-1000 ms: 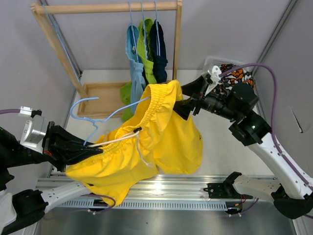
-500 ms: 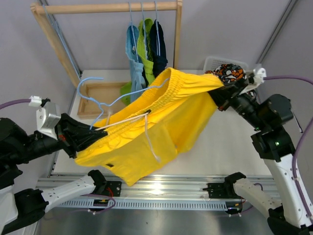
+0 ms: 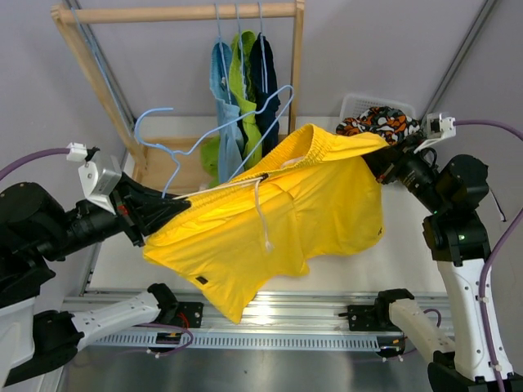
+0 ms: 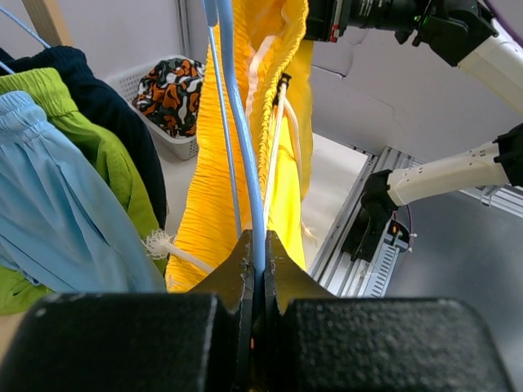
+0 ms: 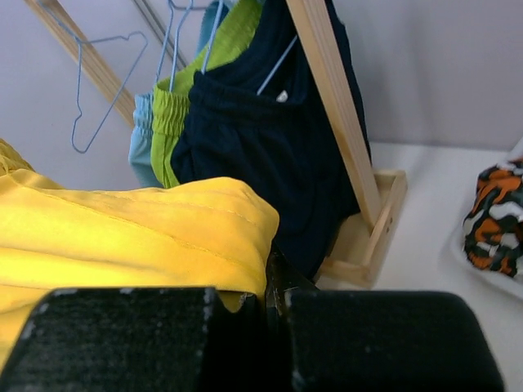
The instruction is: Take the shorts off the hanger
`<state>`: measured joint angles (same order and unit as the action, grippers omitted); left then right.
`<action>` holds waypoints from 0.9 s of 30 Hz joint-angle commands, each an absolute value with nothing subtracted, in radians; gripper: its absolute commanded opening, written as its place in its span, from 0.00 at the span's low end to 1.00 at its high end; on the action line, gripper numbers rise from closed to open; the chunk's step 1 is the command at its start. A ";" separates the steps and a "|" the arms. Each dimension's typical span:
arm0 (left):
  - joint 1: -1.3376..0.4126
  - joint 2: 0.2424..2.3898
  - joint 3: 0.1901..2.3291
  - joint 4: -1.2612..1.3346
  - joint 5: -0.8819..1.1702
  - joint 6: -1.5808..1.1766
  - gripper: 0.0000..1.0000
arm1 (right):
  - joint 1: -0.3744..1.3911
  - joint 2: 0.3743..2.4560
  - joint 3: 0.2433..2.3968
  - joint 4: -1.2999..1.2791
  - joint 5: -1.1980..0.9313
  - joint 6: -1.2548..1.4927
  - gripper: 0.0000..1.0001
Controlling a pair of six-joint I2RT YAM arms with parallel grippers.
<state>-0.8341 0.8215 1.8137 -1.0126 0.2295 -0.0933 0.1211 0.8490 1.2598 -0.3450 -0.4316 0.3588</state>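
Bright yellow shorts (image 3: 278,220) hang stretched in the air between both grippers. My left gripper (image 3: 181,204) is shut on the thin light blue wire hanger (image 4: 245,163), whose hook rises above the shorts' waistband; a white drawstring (image 3: 263,220) dangles. My right gripper (image 3: 377,159) is shut on the far corner of the yellow shorts (image 5: 122,237). The wooden rack (image 3: 176,12) carries light blue shorts (image 3: 222,90), lime green shorts (image 3: 241,73) and dark navy shorts (image 3: 265,77). Orange-black-white patterned shorts (image 3: 376,122) lie in the basket.
The white basket (image 3: 355,102) stands at the back right, close behind my right gripper. The rack's wooden base (image 3: 163,163) sits on the table at the back left. A metal rail (image 3: 327,306) runs along the near edge by the arm bases.
My right gripper has shut on the yellow shorts and pulled them right toward the basket. My left gripper has moved the hanger back, so more wire shows above the waistband.
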 commanded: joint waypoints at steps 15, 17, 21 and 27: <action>-0.841 0.678 1.661 -0.612 0.115 -0.107 0.00 | 0.630 0.825 1.136 -0.220 -0.544 0.263 0.89; -0.841 0.721 1.684 -0.615 0.126 -0.104 0.00 | 0.773 0.859 1.196 -0.279 -0.424 0.220 0.93; -0.841 0.727 1.695 -0.516 0.179 -0.107 0.00 | 0.865 0.884 1.213 -0.268 -0.370 0.189 0.94; -0.841 0.733 1.692 -0.453 0.205 -0.083 0.00 | 0.874 0.920 1.216 -0.131 -0.376 0.222 1.00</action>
<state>-0.8356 0.7425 1.6814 -0.6041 0.1600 -0.0963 0.8665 0.9005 1.1610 -0.2466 -0.4210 0.2333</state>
